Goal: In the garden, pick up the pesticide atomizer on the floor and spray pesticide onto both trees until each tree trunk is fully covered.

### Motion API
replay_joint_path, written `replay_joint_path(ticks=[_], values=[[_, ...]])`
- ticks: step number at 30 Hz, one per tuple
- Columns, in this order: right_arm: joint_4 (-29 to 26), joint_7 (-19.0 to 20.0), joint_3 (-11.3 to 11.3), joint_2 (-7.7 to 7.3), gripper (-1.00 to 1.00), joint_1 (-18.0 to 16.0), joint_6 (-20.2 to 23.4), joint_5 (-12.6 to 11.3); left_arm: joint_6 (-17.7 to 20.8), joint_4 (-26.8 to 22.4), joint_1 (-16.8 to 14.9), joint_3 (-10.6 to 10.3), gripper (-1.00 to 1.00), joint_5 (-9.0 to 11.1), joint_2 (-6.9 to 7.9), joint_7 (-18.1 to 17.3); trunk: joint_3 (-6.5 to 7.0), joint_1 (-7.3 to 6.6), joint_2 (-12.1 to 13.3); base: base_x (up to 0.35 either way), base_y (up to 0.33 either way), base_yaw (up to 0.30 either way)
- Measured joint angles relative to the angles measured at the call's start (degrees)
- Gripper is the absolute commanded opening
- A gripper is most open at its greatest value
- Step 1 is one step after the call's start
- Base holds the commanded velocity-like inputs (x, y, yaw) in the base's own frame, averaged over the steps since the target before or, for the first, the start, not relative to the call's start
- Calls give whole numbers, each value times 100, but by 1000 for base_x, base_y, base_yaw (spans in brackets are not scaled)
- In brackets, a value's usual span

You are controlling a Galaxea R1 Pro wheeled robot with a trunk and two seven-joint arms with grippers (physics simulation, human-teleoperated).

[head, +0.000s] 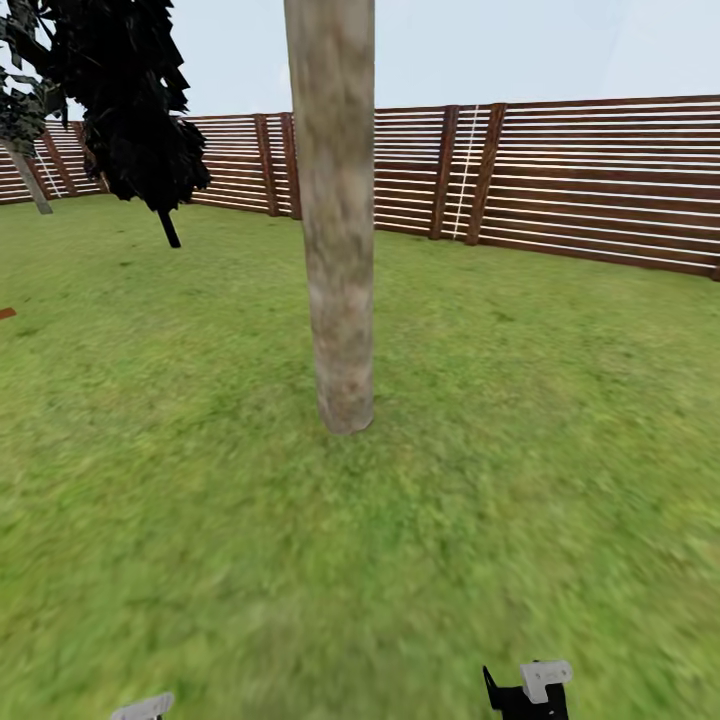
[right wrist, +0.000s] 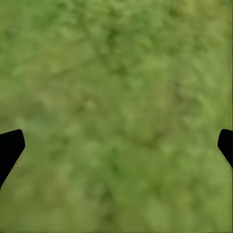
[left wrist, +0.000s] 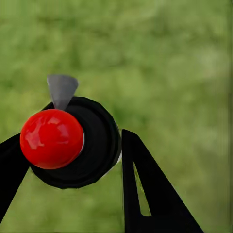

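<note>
Green lawn [head: 560, 420] fills most of the head view, w/ a pale grey-brown tree trunk [head: 335, 220] standing upright near centre, blotchy bark, looking narrower toward the grass. Reddish-brown slat fence [head: 590, 180] runs across behind it; a near-black narrow tree [head: 130, 100] stands at far left, in front of the fence.

Left claw [left wrist: 73, 160]: in the left wrist view its two black fingers [left wrist: 145, 189] sit either side of the pesticide atomizer [left wrist: 73, 143], closed in on it and gripping the dark round body. Glossy red top faces the camera, small grey nozzle piece sticks out from it. Blurred grass is behind, so the bottle is held off the ground.

Right claw [right wrist: 116, 145]: spread wide, black fingertips [right wrist: 9, 148] just at opposite edges of the right wrist view, nothing between them, only grass beyond.

Low in the head view, pale and black bits of the arms peek in at the frame's edge, approx below and to either side of the trunk; too little visible to read more.
</note>
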Motion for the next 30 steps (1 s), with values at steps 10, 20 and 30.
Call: replay_joint_path(ticks=[10,20,30], values=[[0,0,0,0,100,0,1,0,0,0,0,1,-100,-10,3,-5,0,0,0,340,-14,0],[0,0,0,0,100,0,3,0,0,0,0,0,-100,-1,4,-7,0,0,0,331,-15,0],[-1091,311,104,-40,100,-50,335,2159,93,-122,-151,-684,-100,-1298,160,-896,0,4,0,27,0,0]])
